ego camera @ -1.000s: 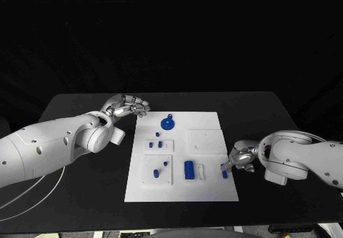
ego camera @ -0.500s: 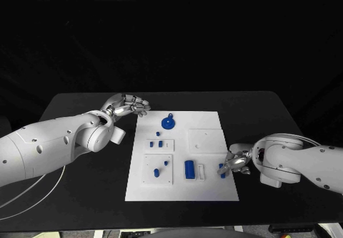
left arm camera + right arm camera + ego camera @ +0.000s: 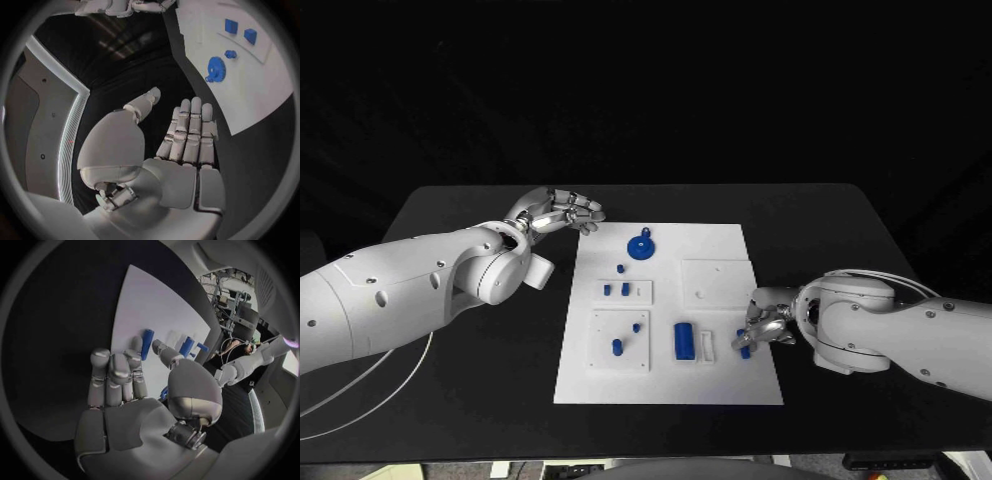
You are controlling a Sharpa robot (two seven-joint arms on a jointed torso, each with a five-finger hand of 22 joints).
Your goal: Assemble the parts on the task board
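Your right hand [image 3: 764, 325] sits at the task board's [image 3: 718, 385] right edge, fingers on a small blue part [image 3: 746, 350] there; you can't tell whether it's actually gripped or just touched. Your left hand [image 3: 564, 213] hovers over the black table [image 3: 444, 215] just off the board's far-left corner, fingers extended, holding nothing. On the board you've got a blue gear [image 3: 639, 247] near the far end, small blue pegs [image 3: 616, 289] mid-board and a blue block [image 3: 684, 341] near the front.

Black table with one white plate

The matte black rectangular table [image 3: 459, 400] carries the flat white rectangular task board [image 3: 733, 385], lying lengthwise at its middle, long side running away from the robot
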